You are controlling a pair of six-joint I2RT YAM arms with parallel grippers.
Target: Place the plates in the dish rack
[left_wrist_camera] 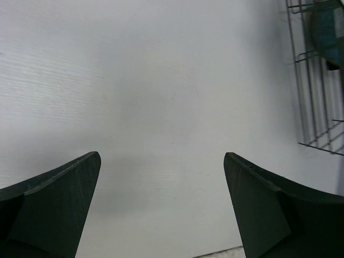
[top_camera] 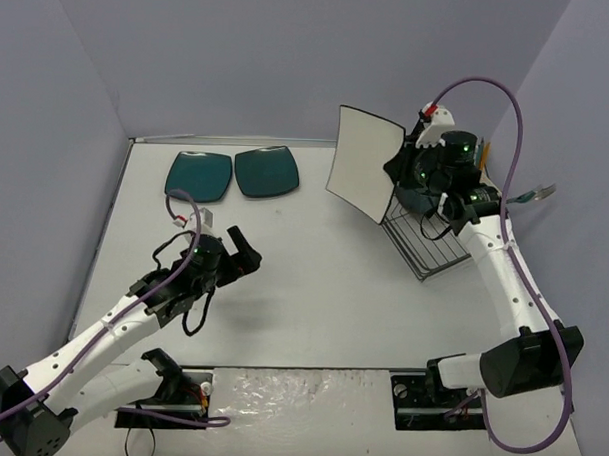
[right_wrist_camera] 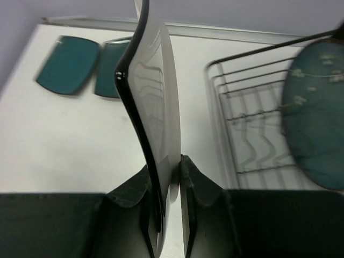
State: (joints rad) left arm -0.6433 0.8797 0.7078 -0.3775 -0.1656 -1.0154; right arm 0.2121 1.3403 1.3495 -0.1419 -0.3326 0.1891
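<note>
My right gripper [top_camera: 405, 163] is shut on the white square plate [top_camera: 365, 162] and holds it on edge in the air, just left of the dish rack [top_camera: 431, 247]. In the right wrist view the white plate [right_wrist_camera: 156, 107] stands edge-on between my fingers [right_wrist_camera: 198, 180], and a teal plate [right_wrist_camera: 317, 118] stands in the rack [right_wrist_camera: 242, 129]. Two dark teal square plates [top_camera: 198, 174] [top_camera: 266, 172] lie flat at the back of the table. My left gripper [top_camera: 241, 248] is open and empty over bare table. The other plates are hidden.
The dish rack's wire corner [left_wrist_camera: 317, 107] shows at the right of the left wrist view. Purple walls close the table at the back and both sides. A white piece [top_camera: 438, 118] sits above the right gripper.
</note>
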